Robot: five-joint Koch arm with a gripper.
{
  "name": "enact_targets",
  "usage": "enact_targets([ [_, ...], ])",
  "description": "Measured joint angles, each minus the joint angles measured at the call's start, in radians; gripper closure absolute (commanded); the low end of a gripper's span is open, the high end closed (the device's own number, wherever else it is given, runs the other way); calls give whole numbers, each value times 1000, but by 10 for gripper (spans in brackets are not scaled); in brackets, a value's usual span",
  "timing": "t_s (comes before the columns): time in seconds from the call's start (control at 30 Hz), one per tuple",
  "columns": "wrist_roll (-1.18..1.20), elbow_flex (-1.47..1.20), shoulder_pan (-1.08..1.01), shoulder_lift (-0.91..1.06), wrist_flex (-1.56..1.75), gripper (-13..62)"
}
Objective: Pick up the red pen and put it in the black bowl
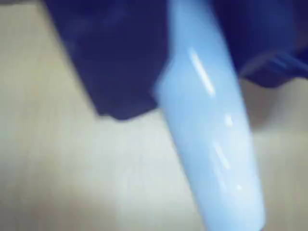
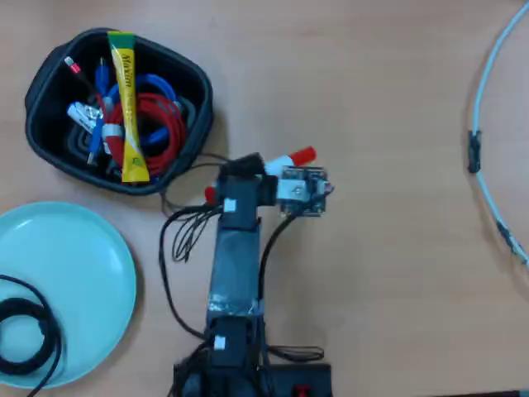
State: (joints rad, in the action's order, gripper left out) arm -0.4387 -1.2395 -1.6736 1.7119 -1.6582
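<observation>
The red pen [image 2: 302, 155] lies slanted just right of the black bowl [image 2: 202, 93] in the overhead view; its red cap points up-right and its small red tail [image 2: 209, 195] peeks out lower left. My gripper [image 2: 248, 169] sits over the pen's middle and hides the barrel. In the blurred wrist view the pale barrel [image 1: 207, 144] runs between two dark jaws, which close in on it from both sides [image 1: 192, 86]. The bowl holds a yellow sachet [image 2: 128, 107] and red and blue cables.
A round light-blue plate [image 2: 74, 273] lies at the lower left with a black cable coil [image 2: 25, 335] on it. A thin light-blue cable [image 2: 486, 178] curves along the right edge. Arm wires [image 2: 178, 231] loop beside the arm.
</observation>
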Motion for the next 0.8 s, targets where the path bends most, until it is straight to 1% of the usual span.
enact_targets([
  [0.23, 0, 0, 146, 117, 107, 555],
  [0.5, 0, -8, 230, 118, 256, 555],
  [0.8, 0, -118, 387, 118, 505, 555],
])
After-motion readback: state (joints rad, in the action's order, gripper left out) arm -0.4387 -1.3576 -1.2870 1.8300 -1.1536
